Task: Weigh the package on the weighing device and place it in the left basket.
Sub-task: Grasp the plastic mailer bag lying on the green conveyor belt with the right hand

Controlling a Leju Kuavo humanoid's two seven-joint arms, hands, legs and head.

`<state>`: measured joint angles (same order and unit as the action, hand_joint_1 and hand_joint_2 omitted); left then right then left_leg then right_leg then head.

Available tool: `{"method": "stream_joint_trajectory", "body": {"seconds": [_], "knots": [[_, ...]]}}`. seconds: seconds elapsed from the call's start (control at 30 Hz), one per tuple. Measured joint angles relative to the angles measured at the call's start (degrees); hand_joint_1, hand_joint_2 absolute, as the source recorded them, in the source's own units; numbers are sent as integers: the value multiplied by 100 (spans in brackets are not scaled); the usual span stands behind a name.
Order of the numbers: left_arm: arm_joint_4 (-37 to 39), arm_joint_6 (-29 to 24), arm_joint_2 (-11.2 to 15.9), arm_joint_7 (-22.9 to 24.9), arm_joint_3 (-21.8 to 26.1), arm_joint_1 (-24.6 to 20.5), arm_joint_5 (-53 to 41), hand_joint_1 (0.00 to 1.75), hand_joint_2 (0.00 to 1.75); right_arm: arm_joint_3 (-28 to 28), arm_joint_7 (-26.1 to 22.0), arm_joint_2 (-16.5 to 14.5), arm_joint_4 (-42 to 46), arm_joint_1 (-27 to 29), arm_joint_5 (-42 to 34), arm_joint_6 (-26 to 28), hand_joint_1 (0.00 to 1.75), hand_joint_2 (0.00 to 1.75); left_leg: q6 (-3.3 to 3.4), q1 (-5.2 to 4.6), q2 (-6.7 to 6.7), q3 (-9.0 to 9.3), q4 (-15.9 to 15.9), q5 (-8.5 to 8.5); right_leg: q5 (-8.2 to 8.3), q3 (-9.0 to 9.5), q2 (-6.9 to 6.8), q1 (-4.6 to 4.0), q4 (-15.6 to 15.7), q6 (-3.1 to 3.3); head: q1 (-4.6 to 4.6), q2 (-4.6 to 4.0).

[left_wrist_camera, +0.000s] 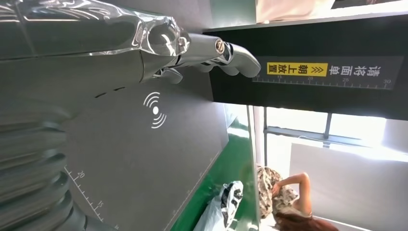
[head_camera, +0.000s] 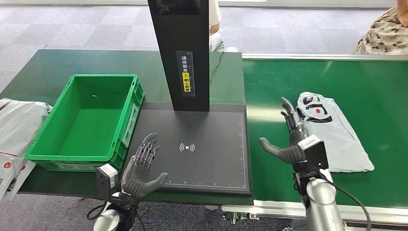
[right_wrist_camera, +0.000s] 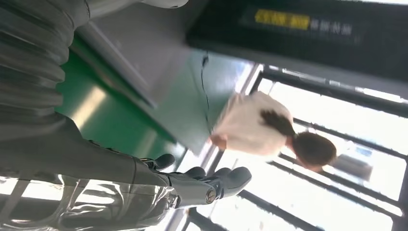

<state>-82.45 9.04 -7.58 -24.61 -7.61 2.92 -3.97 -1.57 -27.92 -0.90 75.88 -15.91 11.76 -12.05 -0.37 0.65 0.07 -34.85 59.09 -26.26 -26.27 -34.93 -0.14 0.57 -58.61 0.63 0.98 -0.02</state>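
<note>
**Both hands empty, package lying beside the right hand**

We are holding our right hand [head_camera: 287,137] over the green belt [head_camera: 269,86], fingers stretched out straight and thumb spread wide toward the scale; it is gripping nothing. The package [head_camera: 332,132], a pale grey plastic mailer with a black and red print at its far end, is lying flat on the belt just beside this hand on its outer side, the fingertips reaching along the mailer's left edge. Whether they are touching the plastic we cannot tell.

We are keeping our left hand [head_camera: 142,166] over the near left corner of the scale [head_camera: 211,154], palm turned inward, fingers apart and slightly bent, thumb pointing toward the wireless mark [head_camera: 187,147] in the plate's middle. It is holding nothing. In the left wrist view the fingers [left_wrist_camera: 231,55] are reaching out above the dark plate [left_wrist_camera: 144,159], with the mark [left_wrist_camera: 155,110] showing just past them and the black post [left_wrist_camera: 327,72] with its yellow label rising beyond.

The basket [head_camera: 86,120], a green crate, is sitting just to the outer side of the left hand, touching the scale's left edge. Further out from it, more pale mailers [head_camera: 17,130] are lying at the table's edge.

A person [right_wrist_camera: 269,130] in a light top is sitting beyond the table in the right wrist view.
</note>
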Motion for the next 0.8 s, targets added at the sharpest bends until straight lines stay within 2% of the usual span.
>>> {"method": "stream_joint_trajectory", "body": {"seconds": [0.23, 0.43, 0.6, 0.8], "knots": [[-1, 38, -4, -1, 5, -14, -20, 0, 175, 456, 64, 365, -1027, -1153, 683, 743, 0, 175, 2, 0, -1, 1, 2, 3, 3, 0, 0, 0, 0, -2, 1, 1], [-3, 38, -12, -1, 84, -16, -22, 0, 175, 639, 369, 563, -1961, -1754, 1235, 1429, 0, 175, 1, 1, -2, 0, 2, 3, 2, -1, -1, -1, -1, -1, 0, 0], [-12, 37, -38, 55, 112, -36, -72, 0, 175, 765, 1029, 690, -2840, -2171, 1708, 1966, 0, 175, 1, 0, -1, 0, 2, 3, 2, -1, -1, 0, 0, -1, 1, 0], [-12, 50, -46, 169, 114, -106, -98, 0, 175, 790, 2310, 886, -3923, -2618, 2641, 2140, 0, 175, 1, 0, -3, -1, 2, 3, 3, 0, -3, 1, 0, -2, 1, 0]]}}
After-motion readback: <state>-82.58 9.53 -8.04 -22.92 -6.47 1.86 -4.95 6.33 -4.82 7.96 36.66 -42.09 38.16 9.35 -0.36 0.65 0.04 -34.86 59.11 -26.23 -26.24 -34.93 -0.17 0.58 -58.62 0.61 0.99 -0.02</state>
